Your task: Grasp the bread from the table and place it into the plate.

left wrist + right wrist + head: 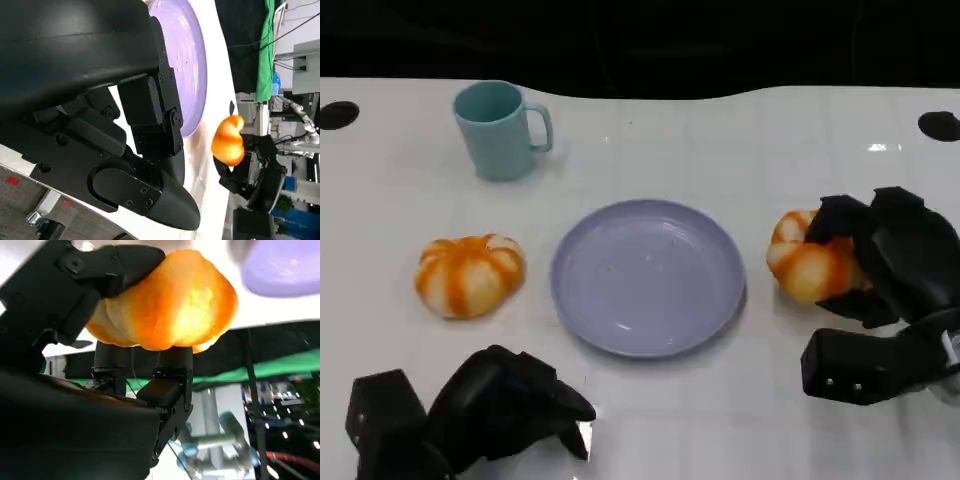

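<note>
The black right hand (pixel 880 265) holds a round orange-and-white bread roll (pixel 808 262). A loose hold could drop it before the purple plate (pixel 648 275) beside it.

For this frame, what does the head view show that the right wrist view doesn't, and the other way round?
Head view alone: the teal mug, a second bread lying left of the plate, and the left hand low at the near edge. Right wrist view alone: the fingers wrapped under the held bread and a green backdrop beyond the table. Both: the right hand gripping the bread and the purple plate.
</note>
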Available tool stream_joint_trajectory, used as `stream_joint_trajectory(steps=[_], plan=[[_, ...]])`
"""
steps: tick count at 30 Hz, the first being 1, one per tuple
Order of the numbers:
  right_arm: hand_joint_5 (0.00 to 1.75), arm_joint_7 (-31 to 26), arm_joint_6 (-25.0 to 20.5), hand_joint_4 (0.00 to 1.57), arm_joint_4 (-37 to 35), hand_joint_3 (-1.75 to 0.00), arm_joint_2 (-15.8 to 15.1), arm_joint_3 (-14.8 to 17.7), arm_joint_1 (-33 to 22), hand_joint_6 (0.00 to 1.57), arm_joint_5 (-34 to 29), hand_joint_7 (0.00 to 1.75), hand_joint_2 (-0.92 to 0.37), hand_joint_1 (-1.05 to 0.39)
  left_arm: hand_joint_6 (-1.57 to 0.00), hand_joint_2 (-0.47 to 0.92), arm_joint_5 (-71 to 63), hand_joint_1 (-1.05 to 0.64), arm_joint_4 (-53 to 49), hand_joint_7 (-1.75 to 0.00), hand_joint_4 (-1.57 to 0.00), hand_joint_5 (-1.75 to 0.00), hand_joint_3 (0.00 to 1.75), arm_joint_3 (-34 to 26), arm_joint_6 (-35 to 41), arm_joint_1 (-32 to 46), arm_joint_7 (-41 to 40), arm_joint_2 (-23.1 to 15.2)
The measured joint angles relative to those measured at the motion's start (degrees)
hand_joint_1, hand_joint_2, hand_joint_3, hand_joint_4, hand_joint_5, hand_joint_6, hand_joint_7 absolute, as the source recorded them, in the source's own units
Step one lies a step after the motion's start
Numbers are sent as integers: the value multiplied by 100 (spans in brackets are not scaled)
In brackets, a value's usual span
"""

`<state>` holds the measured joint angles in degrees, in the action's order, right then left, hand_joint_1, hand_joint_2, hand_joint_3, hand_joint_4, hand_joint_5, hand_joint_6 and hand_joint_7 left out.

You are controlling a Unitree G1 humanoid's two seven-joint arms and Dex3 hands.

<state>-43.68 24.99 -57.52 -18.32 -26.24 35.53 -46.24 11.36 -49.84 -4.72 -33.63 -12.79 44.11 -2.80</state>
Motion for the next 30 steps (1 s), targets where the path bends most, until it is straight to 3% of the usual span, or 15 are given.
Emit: stream_joint_trajectory(steps=[8, 12, 18, 24, 30], plan=[[175, 154, 492, 101, 422, -148, 54, 183, 11, 77, 440, 175, -25, -10, -156, 85, 15, -105, -6, -3, -125, -90, 0, -2, -2, -3, 14, 0], [175, 873, 606, 102, 892, -151, 155, 350, -8, 78, 878, 175, -20, -5, -157, 84, 15, -105, -24, -3, -125, -90, 0, -2, -19, -9, 18, 1], [175, 1793, 708, 102, 1577, -160, 282, 477, -99, 78, 1328, 174, -19, -10, -157, 84, 13, -105, -84, -3, -124, -90, 0, -3, -41, -13, 19, 0], [175, 2411, 732, 100, 2108, -162, 468, 500, -197, 80, 1494, 169, -18, -12, -157, 85, 10, -105, -84, -3, -123, -91, 0, -2, -73, -14, 18, 0], [175, 2841, 762, 99, 2172, -161, 662, 477, -183, 80, 1506, 167, -20, -15, -157, 85, 5, -105, -92, -3, -122, -92, 0, -2, -80, -15, 18, -8]])
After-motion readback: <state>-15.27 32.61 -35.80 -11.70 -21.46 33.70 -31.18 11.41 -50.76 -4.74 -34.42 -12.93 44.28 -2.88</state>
